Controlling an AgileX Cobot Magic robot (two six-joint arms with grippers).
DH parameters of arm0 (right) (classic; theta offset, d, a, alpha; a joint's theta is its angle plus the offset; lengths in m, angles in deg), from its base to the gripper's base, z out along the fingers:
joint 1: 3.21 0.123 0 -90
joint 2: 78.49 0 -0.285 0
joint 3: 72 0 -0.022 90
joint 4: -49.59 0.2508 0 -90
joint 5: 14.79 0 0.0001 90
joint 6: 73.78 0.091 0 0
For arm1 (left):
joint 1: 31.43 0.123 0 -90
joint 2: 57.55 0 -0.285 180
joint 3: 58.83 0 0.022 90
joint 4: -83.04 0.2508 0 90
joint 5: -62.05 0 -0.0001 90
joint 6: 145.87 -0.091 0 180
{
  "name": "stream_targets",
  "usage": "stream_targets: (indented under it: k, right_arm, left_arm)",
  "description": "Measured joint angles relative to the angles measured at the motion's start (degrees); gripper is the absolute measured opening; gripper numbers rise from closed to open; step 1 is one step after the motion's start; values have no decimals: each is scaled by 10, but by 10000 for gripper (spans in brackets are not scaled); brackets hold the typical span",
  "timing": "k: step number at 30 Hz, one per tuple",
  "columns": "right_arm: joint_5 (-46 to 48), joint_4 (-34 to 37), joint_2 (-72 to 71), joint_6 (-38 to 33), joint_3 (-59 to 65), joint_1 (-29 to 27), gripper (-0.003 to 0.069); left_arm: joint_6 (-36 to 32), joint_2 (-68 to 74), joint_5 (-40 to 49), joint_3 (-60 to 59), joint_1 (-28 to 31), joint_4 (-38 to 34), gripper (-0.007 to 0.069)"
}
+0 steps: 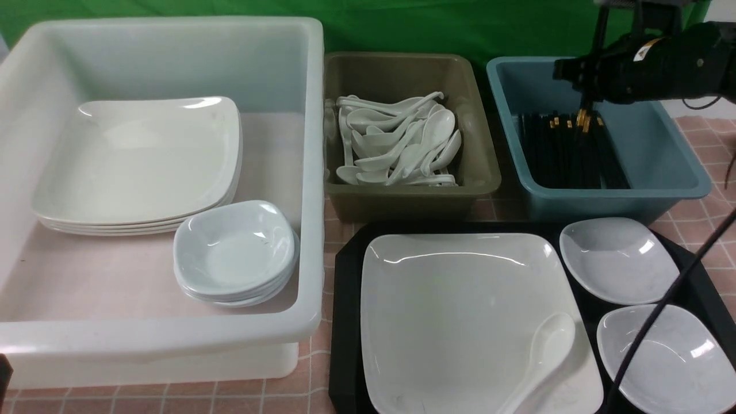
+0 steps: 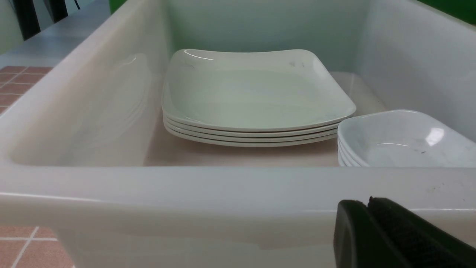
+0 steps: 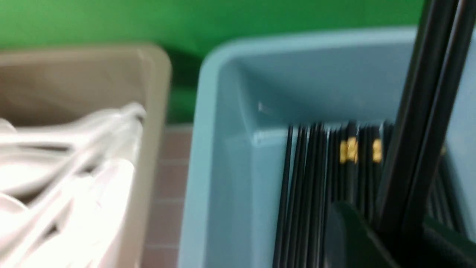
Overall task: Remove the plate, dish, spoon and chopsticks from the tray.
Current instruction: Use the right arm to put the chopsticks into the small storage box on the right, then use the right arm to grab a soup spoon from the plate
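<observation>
The right gripper [image 1: 583,110] pinches the chopsticks [image 3: 412,111] over the blue tub [image 1: 604,204] beneath its jaws, so releasing them seems next; the left gripper's [image 2: 368,227] jaws are pressed together.

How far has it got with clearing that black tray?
Early days. Done: the chopsticks are already off the tray. In hand: the right fingers grip them above the blue tub, not yet let go. Left: the plate, with the spoon lying on it, and two small dishes are on the tray.
</observation>
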Motion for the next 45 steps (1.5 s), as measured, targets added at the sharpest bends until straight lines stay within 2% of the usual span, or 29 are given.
stream_targets:
  k: [2, 7, 9, 11, 14, 18, 19, 21, 23, 29, 35, 37, 40, 45]
  right_arm:
    - [22, 0, 14, -3, -16, 0, 174]
    - [112, 0, 29, -5, -50, 0, 388]
    - [140, 0, 21, -5, -51, 0, 438]
    - [179, 0, 8, -5, -53, 0, 450]
    - [232, 0, -19, -9, -61, 0, 422]
    - [422, 0, -98, -71, -86, 0, 225]
    - [494, 0, -125, -93, -90, 0, 148]
    - [547, -1, -158, -98, -88, 0, 71]
    - [548, -2, -182, -96, -79, 0, 36]
    - [548, 1, -313, -90, 28, 0, 30]
    - [547, 22, -452, -60, 205, 0, 30]
    - [533, 73, -513, -85, 306, 1, 34]
    - [507, 107, -545, -116, 399, 13, 46]
    - [469, 111, -543, -141, 478, 54, 107]
  left_arm:
    - [0, 0, 0, 0, 0, 0, 21]
    - [0, 0, 0, 0, 0, 0, 21]
    - [0, 0, 0, 0, 0, 0, 21]
    - [0, 0, 0, 0, 0, 0, 21]
    - [0, 0, 0, 0, 0, 0, 21]
    - [-4, 0, 0, 0, 0, 0, 21]
    - [-1, 0, 0, 0, 0, 0, 21]
    - [-1, 0, 0, 0, 0, 0, 21]
    - [-1, 0, 0, 0, 0, 0, 21]
    - [-1, 0, 0, 0, 0, 0, 21]
    - [-1, 0, 0, 0, 0, 0, 21]
    - [-1, 0, 0, 0, 0, 0, 21]
    - [-1, 0, 0, 0, 0, 0, 21]
    - [0, 0, 0, 0, 0, 0, 21]
